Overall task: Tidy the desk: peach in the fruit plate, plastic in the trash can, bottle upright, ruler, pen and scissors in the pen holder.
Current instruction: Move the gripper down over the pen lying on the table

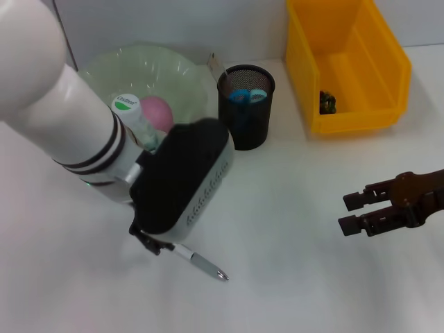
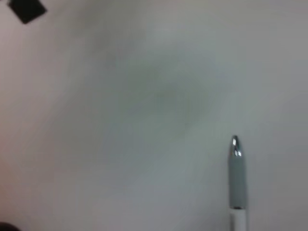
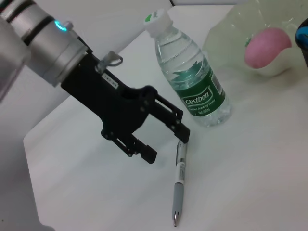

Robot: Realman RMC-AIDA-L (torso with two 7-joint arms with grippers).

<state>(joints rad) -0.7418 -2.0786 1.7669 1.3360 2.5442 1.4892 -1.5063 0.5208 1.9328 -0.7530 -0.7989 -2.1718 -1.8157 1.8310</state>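
The pen (image 1: pixel 201 264) lies on the white desk, tip toward me. My left gripper (image 1: pixel 156 246) is low over its rear end. In the right wrist view the left gripper (image 3: pixel 163 144) is open, and the pen (image 3: pixel 178 183) touches one finger (image 3: pixel 182 135). The left wrist view shows only the pen's tip half (image 2: pixel 237 178). The bottle (image 1: pixel 132 114) stands upright beside the fruit plate (image 1: pixel 139 55), which holds the pink peach (image 1: pixel 159 111). Blue scissors handles (image 1: pixel 248 96) and a pale ruler (image 1: pixel 215 64) stick out of the black mesh pen holder (image 1: pixel 246 128). My right gripper (image 1: pixel 345 213) hovers open at the right.
The yellow trash can (image 1: pixel 347 121) stands at the back right with a small dark crumpled thing (image 1: pixel 326 103) inside. My left arm covers part of the fruit plate and the bottle in the head view. Bare desk lies between the two grippers.
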